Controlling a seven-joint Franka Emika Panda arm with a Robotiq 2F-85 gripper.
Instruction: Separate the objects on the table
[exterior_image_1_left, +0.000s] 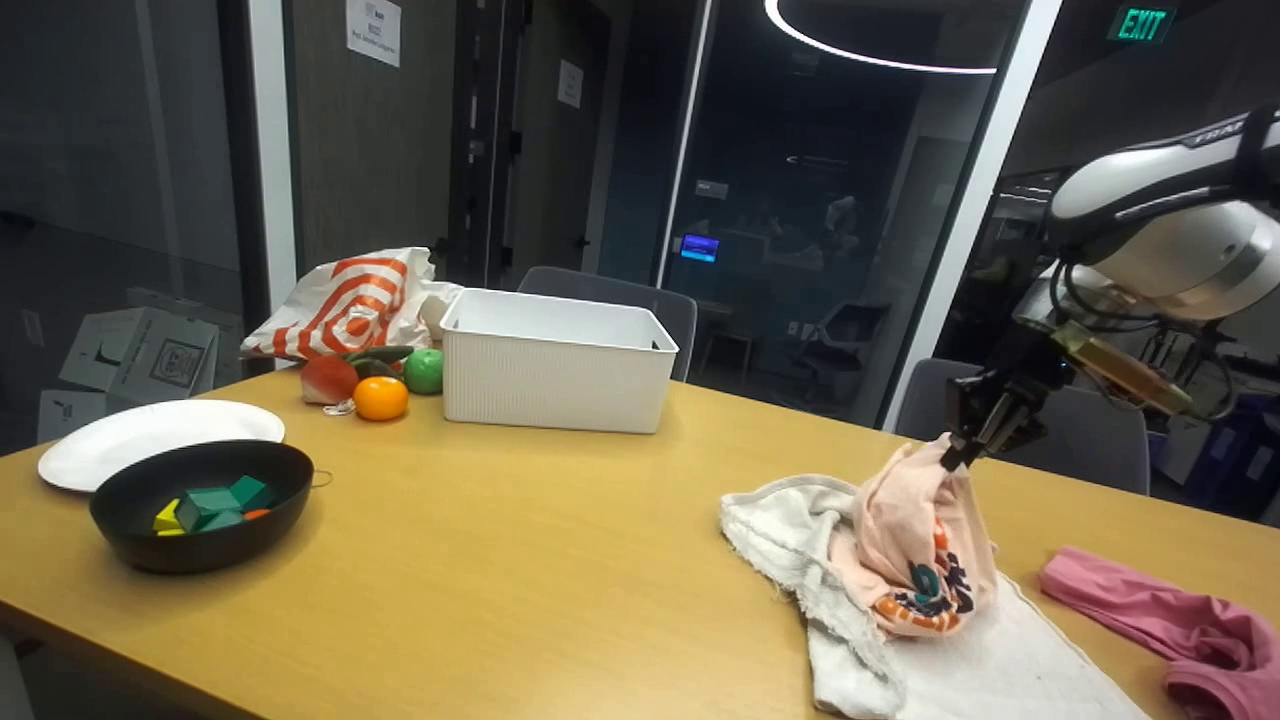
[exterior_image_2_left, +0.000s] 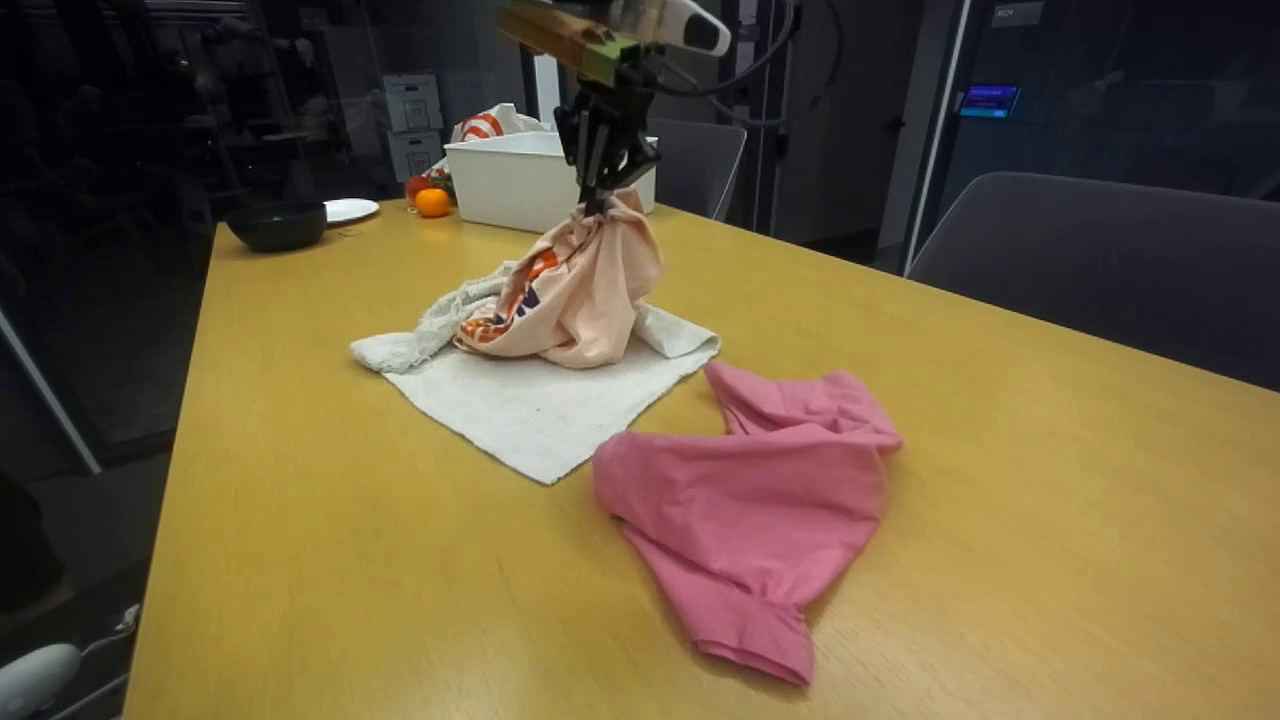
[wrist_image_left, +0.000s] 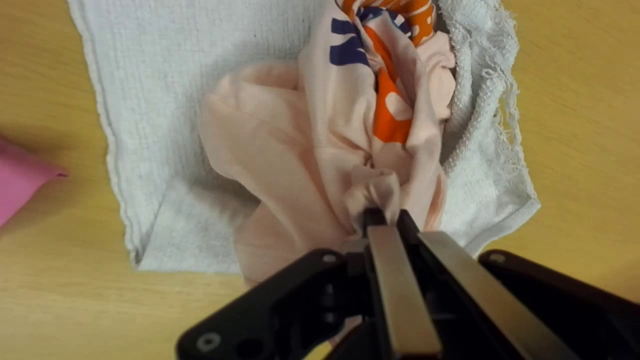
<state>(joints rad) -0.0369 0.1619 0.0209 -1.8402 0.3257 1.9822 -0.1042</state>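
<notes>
Peach cloth: in an exterior view, gathered to a peak at the tool, lower folds seeming to rest on the white towel; parting these two looks begun, not finished.
Black bowl: holds coloured blocks, which only this view shows.
Pink cloth: in an exterior view, lies near the towel but apart from it on the desk, so judged already separated; whole only here.
Tool: in the wrist view, pinches a bunched tuft of the peach cloth, seen close only here.
White towel: beneath; lifting the peach cloth clear probably remains.
</notes>
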